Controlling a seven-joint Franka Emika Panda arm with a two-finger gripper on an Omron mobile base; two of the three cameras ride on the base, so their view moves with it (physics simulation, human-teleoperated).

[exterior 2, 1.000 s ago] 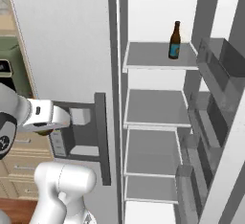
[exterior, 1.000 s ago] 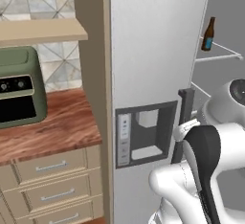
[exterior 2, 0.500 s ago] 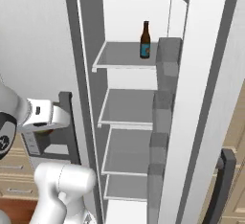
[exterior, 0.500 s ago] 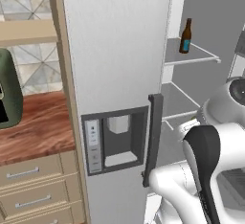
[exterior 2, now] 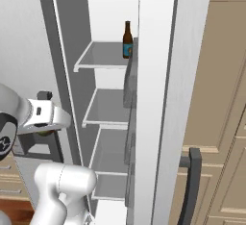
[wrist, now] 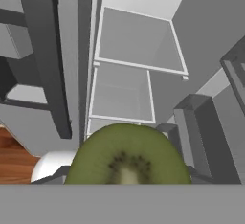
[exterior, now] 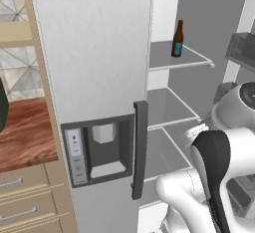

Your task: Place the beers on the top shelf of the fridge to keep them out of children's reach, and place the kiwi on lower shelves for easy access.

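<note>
The fridge point(exterior: 94, 53) stands with its right door swung open. One amber beer point(exterior: 177, 39) with a blue label stands upright on the top shelf point(exterior: 164, 60), which is also seen from the other side as the beer point(exterior 2: 127, 40) near the back right of the top shelf point(exterior 2: 98, 56). Below it are the lower shelves point(exterior 2: 108, 108), bare, shown in the hand view as pale panels point(wrist: 136, 39). My gripper point(exterior 2: 45, 129) hangs left of the fridge opening, level with the middle shelves, shut on the kiwi point(wrist: 127, 156), whose green cut face is close before the hand camera. The second beer is out of view.
The open door point(exterior 2: 161, 99) with grey bins juts toward me on the right of the opening. The closed left door carries a dispenser recess point(exterior: 99, 147) and a dark handle point(exterior: 139, 147). A wooden counter point(exterior: 25, 132) with drawers lies left; tan cabinets point(exterior 2: 226, 99) stand right.
The whole picture has slid left: the base has moved right, bringing the fridge interior in front of me. The beer has stayed on its shelf and the kiwi has stayed in my gripper.
</note>
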